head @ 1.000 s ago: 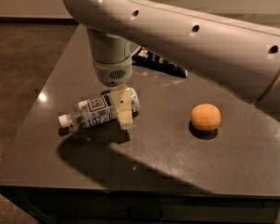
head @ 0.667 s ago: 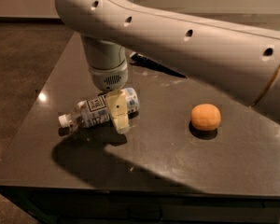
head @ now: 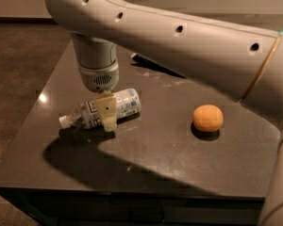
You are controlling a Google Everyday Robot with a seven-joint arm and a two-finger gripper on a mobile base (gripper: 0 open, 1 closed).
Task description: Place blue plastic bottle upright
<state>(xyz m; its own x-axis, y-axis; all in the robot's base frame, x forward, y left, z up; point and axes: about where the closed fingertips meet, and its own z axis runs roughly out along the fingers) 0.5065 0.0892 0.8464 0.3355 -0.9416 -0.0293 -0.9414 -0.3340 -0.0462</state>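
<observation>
One shift versus a second ago: seeing gripper (head: 107, 113) further left, off the base end of the bottle (head: 127, 102) and down over its middle. Same for arm (head: 179, 36): swung left with it, spanning top of frame from upper left to right edge. No change in bottle position, same spot, same angle. Likewise for orange ball (head: 208, 117), right of centre, well apart from bottle.

Bottle details:
- Lying on its side on dark table (head: 155, 149), left of centre.
- White cap (head: 64, 122) pointing lower left, base toward upper right.
- Clear plastic, with white label and blue print round the middle.
- Part of label covered by pale front of gripper.
- Not upright yet.

Grip state: not clamped on bottle, only straddling it. Far side of gripper hidden behind bottle.

Also seeing dark flat item (head: 153, 65) at back of table, upper centre, mostly hidden under arm; cannot tell what. Broad arm shadow across front of table, below bottle.
</observation>
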